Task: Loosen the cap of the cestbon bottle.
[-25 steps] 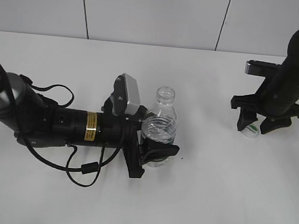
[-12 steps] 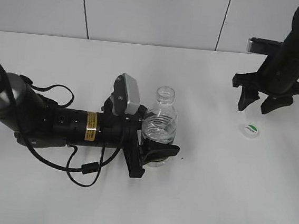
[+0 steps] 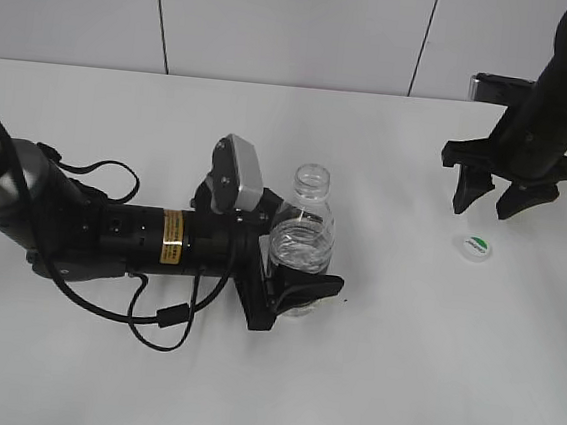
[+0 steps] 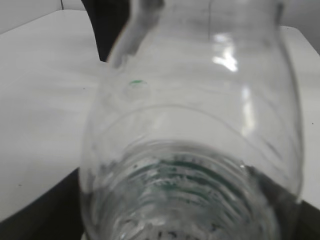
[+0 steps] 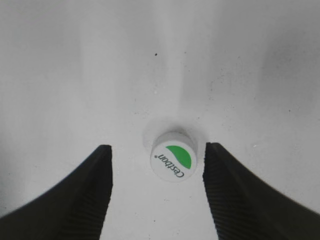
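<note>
Exterior view shows me the small white plastic screw cap (image 3: 475, 248) off, light and slick on the tabletop (image 3: 398, 384) below my right tool (image 3: 505, 206), spread and empty, while the thin, crushable clear plastic cestbon bottle (image 3: 300, 244) stands between my left tool (image 3: 294, 296) jaws, grip unclear

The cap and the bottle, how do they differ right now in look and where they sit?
The cap is opaque white with a green logo; the cestbon bottle is clear. The cap lies alone on the table below the open right gripper; the bottle stands upright between the left gripper's fingers, its mouth open. The cap is far smaller. Both rest on the same white table.
</note>
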Motion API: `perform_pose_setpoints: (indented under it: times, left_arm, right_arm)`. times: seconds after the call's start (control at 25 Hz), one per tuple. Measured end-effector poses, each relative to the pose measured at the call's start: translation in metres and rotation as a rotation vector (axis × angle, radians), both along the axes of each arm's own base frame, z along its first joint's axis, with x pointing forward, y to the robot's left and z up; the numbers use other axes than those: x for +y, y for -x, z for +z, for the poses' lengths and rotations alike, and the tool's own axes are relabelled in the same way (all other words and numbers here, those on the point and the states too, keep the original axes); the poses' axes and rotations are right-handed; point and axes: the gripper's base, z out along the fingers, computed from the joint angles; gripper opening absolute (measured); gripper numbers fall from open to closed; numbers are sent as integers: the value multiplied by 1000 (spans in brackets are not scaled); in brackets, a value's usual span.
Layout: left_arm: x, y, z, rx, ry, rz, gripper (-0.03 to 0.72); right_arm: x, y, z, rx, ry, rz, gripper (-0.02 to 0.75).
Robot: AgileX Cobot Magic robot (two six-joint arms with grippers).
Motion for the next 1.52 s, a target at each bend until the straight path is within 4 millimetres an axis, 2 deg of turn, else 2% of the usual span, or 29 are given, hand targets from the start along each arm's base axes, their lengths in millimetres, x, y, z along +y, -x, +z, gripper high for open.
perform_pose_setpoints:
  times: [0.36, 0.68, 1.24, 1.52]
  left_arm:
    - [1, 2, 8, -7, 29, 4, 552]
    - [1, 4, 24, -37, 67, 2, 552]
    - [2, 3, 90, -178, 172, 29, 552]
    - [5, 6, 124, -208, 235, 56, 551]
  right_arm:
    - [0, 2, 1, 32, 3, 4, 442]
    - [1, 0, 17, 74, 1, 16, 442]
    - [3, -3, 50, 124, -3, 55, 442]
    - [2, 3, 83, 52, -12, 63, 442]
